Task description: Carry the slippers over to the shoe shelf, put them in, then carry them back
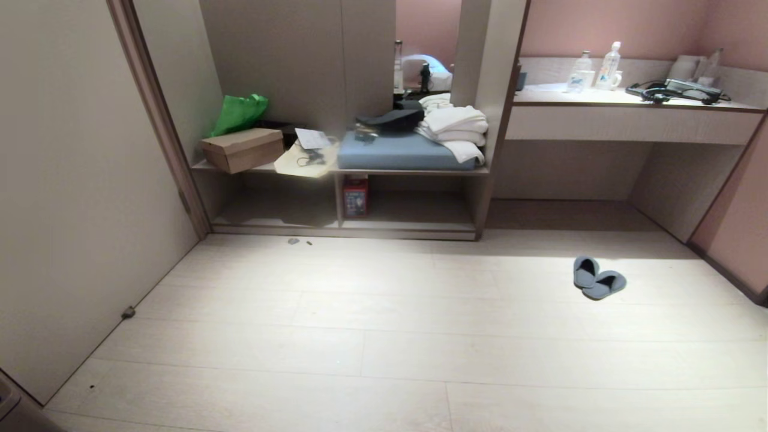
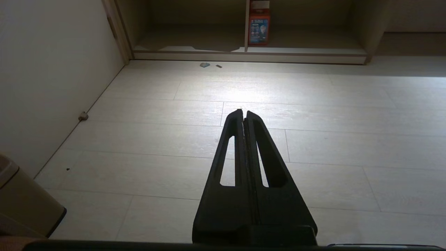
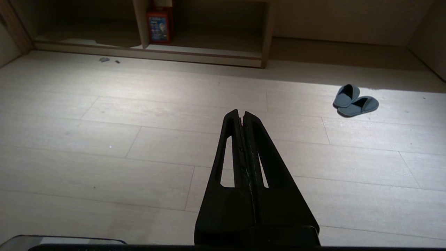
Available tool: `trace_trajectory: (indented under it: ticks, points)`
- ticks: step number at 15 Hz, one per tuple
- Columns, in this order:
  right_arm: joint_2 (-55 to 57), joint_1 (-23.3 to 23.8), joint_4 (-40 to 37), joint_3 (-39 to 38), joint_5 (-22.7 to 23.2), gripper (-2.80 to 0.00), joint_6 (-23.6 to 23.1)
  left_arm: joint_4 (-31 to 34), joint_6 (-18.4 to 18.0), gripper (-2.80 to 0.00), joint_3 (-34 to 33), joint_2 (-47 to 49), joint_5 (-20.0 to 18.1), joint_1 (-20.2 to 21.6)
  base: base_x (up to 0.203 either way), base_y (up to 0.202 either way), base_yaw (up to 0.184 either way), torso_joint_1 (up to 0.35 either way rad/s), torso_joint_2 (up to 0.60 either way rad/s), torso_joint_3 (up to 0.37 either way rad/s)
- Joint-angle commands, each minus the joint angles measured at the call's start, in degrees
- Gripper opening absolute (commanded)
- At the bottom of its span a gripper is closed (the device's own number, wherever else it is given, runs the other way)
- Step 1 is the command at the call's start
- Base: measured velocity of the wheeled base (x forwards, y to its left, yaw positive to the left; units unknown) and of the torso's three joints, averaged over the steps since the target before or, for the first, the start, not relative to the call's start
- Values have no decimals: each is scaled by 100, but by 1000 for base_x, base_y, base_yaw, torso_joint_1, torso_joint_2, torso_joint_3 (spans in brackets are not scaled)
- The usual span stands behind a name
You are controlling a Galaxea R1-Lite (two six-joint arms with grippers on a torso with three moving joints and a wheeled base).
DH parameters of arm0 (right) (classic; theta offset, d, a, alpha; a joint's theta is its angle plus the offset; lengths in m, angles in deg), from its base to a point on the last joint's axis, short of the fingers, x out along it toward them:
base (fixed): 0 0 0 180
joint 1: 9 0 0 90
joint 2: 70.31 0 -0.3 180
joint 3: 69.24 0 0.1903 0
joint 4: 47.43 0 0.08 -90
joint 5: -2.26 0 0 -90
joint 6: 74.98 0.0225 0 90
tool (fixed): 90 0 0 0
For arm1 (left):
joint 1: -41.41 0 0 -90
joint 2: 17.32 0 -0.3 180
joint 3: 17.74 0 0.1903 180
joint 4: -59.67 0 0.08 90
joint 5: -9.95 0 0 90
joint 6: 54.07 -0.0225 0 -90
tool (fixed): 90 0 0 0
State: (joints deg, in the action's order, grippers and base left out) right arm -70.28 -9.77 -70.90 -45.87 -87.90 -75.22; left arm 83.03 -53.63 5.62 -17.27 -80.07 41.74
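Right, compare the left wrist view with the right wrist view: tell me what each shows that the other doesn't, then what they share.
Only the left wrist view: the shut left pincer, a beige bin corner and a small doorstop by the wall.

Only the right wrist view: the shut right pincer and the slippers, lying at an angle to each other on the floor, well clear of the shelf.

Both: the shoe shelf with its vertical divider, the red box standing beside that divider, two small scraps on the floor before the shelf, and the pale plank floor.

Grey-blue slippers (image 1: 598, 279); taupe-beige shoe shelf (image 1: 408, 227); red box (image 1: 355, 196); green bag (image 1: 239, 113).
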Motion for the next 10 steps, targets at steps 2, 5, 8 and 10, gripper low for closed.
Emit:
trace_trajectory:
  ticks: [2, 5, 8, 10]
  points:
    - [6, -2, 1, 0, -2, -280, -2, 0, 0, -280, 0, 4, 2, 2, 0, 0, 0, 0, 0, 0]
    - [6, -2, 1, 0, 5, -280, -2, 0, 0, -280, 0, 4, 2, 2, 0, 0, 0, 0, 0, 0]
    - [6, -2, 1, 0, 7, -280, -2, 0, 0, -280, 0, 4, 2, 2, 0, 0, 0, 0, 0, 0]
    - [6, -2, 1, 0, 7, -280, -2, 0, 0, -280, 0, 4, 2, 2, 0, 0, 0, 0, 0, 0]
